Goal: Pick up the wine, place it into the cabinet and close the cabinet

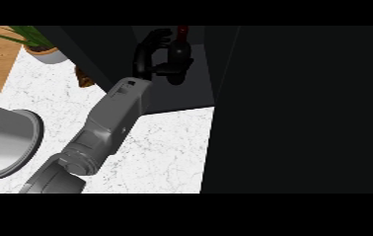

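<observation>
A dark wine bottle (180, 52) with a red top stands upright inside the open dark cabinet (182, 94) at the top middle of the head view. My left hand (149, 50) reaches in from the lower left on its grey forearm. Its fingers curl round the bottle's left side and the thumb lies against the bottle's lower body. The bottle's foot is close above the cabinet floor, and I cannot see whether it touches. My right hand does not show.
A wide black cabinet panel (291, 111) fills the right side and hides the counter there. A potted plant (40, 47) stands at the upper left, with a small brown object (85, 77) beside it. A grey metal object with a round base stands at the left edge of the white marble counter (167, 151).
</observation>
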`<move>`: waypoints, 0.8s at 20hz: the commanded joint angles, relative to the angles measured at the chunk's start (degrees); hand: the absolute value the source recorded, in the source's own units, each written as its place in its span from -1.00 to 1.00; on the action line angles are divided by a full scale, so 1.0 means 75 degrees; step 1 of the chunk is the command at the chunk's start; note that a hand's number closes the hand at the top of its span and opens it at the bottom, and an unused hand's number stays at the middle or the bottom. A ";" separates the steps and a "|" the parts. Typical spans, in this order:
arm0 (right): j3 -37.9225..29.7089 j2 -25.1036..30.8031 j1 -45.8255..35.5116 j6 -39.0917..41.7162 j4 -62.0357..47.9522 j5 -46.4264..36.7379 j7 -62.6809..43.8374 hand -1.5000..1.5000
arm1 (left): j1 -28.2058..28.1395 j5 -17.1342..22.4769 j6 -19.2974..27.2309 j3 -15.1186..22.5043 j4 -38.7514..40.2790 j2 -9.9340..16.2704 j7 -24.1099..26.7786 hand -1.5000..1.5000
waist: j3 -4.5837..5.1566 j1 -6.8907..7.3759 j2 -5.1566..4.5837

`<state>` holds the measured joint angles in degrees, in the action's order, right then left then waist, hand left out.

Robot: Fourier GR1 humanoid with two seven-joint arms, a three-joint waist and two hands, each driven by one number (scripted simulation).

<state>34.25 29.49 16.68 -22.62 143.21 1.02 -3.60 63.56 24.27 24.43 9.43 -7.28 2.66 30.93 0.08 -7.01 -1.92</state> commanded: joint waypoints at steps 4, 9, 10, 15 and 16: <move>0.0145 -0.0005 0.0151 0.0193 0.0801 0.0417 -0.0118 -1.00 | 0.0275 -0.0224 0.0486 0.0074 0.0416 0.0123 0.0138 -1.00 | 0.0005 -0.0047 -0.0075; 0.0057 0.0190 0.0420 0.0340 0.1110 0.0488 -0.0145 -1.00 | 0.0279 -0.0132 0.0709 -0.0075 0.0500 0.0137 0.0226 -1.00 | 0.0007 -0.0080 -0.0036; 0.0146 0.0178 0.0503 0.0324 0.1162 0.0527 -0.0242 -1.00 | 0.0426 -0.0102 0.0566 -0.0111 0.0374 0.0188 0.0275 -1.00 | 0.0012 -0.0084 -0.0023; -0.0061 0.0113 0.0427 0.0330 0.0934 0.0438 0.0014 -1.00 | 0.0298 0.0095 -0.0504 -0.0336 0.0113 0.0158 0.0749 -1.00 | 0.0014 0.0000 -0.0039; 0.0031 0.0047 0.0378 0.0325 0.0937 0.0428 0.0015 -1.00 | 0.0752 0.0263 -0.0758 -0.0500 0.0054 0.0248 0.0250 -1.00 | 0.0013 -0.0001 -0.0019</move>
<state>33.95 29.31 17.93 -20.39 142.98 1.63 -0.70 66.90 24.71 22.17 7.41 -5.85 4.28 33.73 0.17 -7.26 -2.22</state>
